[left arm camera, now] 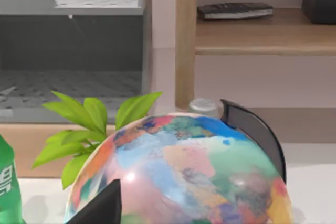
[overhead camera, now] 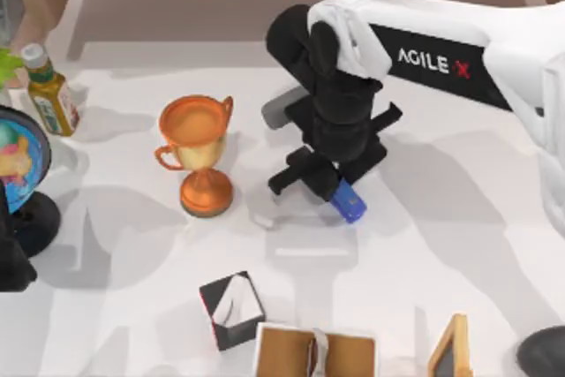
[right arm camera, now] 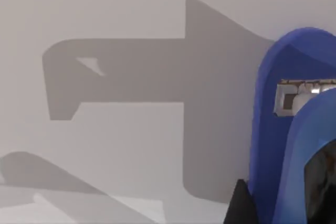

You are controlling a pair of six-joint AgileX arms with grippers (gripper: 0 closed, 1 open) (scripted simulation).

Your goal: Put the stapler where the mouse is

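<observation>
One stapler (overhead camera: 350, 204), blue, is seen at mid-table, just right of centre in the top view, under the right gripper (overhead camera: 328, 184). Only its blue end projects from beneath the black wrist; the rest is covered. In the right wrist view the stapler (right arm camera: 294, 129) sits close against the camera with a metal slot showing, and a dark finger (right arm camera: 240, 205) lies at its side, so the claw is judged to be pinching the stapler. Whether the stapler rests on the table (overhead camera: 441, 245) or is lifted just off it cannot be told.

Long axis: slanted, from upper left under the gripper to lower right in the top view; the exposed blue end points toward the table's lower right. The black end is hidden.

The grip is taken across the body from above, presumably so the stapler can be carried level to the mouse's spot. A grey object (overhead camera: 278, 110), partly hidden behind the right arm, is part of the robot's wrist, not the mouse.

Left arm: parked at the left edge by the globe (left arm camera: 178, 177); its claw state cannot be told.

Also listed: trophy (overhead camera: 198, 152), bottle (overhead camera: 48, 90).
</observation>
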